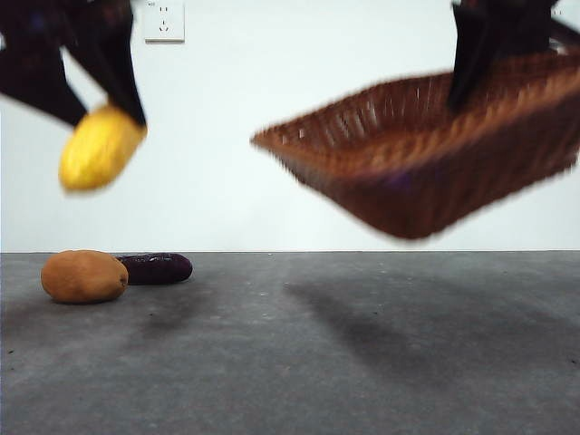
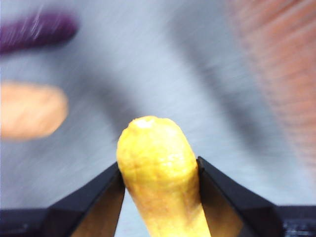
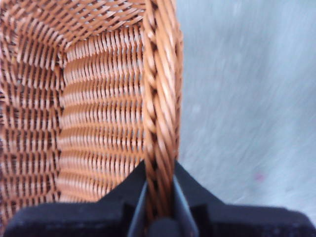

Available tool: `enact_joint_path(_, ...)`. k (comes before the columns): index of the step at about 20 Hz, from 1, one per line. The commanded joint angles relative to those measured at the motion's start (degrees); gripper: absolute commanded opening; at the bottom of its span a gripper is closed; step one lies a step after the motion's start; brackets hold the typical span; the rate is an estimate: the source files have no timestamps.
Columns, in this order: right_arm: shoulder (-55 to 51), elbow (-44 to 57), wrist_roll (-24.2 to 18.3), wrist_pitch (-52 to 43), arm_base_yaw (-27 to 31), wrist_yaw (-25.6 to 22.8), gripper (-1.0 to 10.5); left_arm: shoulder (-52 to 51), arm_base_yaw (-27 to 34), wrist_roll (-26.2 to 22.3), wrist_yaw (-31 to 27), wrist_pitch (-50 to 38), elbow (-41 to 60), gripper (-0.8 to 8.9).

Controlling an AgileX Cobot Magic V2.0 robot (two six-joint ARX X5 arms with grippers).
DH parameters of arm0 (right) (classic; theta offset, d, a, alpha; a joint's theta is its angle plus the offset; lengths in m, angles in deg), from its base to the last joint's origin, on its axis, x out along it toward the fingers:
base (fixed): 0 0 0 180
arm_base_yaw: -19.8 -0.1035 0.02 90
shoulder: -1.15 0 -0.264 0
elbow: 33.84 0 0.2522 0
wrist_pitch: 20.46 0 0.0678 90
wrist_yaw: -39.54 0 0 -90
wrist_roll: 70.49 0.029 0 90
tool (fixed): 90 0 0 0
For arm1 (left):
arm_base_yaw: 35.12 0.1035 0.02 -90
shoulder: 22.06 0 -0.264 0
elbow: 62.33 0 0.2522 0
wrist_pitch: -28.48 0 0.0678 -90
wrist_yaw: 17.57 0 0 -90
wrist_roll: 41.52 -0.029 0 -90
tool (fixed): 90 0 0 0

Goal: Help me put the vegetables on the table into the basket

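Note:
My left gripper (image 2: 159, 185) is shut on the yellow corn cob (image 2: 158, 173) and holds it in the air at the upper left of the front view, corn cob (image 1: 98, 148). Below it on the table (image 1: 299, 353) lie the orange-brown tuber (image 1: 83, 276) and, just behind it, the dark purple eggplant (image 1: 156, 268). My right gripper (image 3: 159, 190) is shut on the braided rim of the wicker basket (image 3: 89, 113). The basket (image 1: 426, 154) hangs tilted above the table at the upper right, its low end pointing toward the corn.
A white wall with a socket (image 1: 163, 20) stands behind the table. The basket's shadow (image 1: 381, 331) falls on the table's middle and right. The tuber (image 2: 29, 109) and eggplant (image 2: 37, 30) show blurred in the left wrist view.

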Motion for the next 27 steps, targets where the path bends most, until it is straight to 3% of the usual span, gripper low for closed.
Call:
enact_joint_path(1,-0.3,6.1,5.4,-5.9,-0.2,4.0,-0.1,-4.7,-2.1,-2.5,0.8,0.3,-0.1,-0.07)
enact_joint_path(6,-0.3,15.4,11.7,-16.1,-2.1,8.2,-0.1,-6.4,-10.4,-2.5,2.3,-1.5,-0.1,-0.07)
enact_joint_path(11,-0.3,16.4,14.8,-19.0,-6.8,8.2,-0.1,2.9,-21.9,1.3,2.2,-14.0,-0.1,-0.07)
enact_joint_path(16,-0.3,16.4,15.2,-18.9,-7.8,8.0,-0.1,14.3,-23.1,11.6,1.3,-21.8,-0.1,-0.07)
enact_joint_path(22,-0.3,16.4,15.1,-19.0,-7.8,7.8,-0.1,19.9,-23.3,16.7,2.4,-25.2,-0.1,0.02)
enact_joint_path(23,-0.3,16.4,15.1,-19.0,-7.8,7.8,-0.1,19.9,-23.5,16.8,2.7,-26.1,-0.1,0.4)
enact_joint_path(26,-0.3,16.4,15.1,-18.9,-7.8,8.2,-0.1,19.9,-23.6,16.7,5.2,-25.8,-0.1,4.26)
enact_joint_path(27,-0.3,16.4,15.1,-18.9,-7.8,8.2,-0.1,19.9,-23.6,16.5,5.2,-25.2,-0.1,4.37)
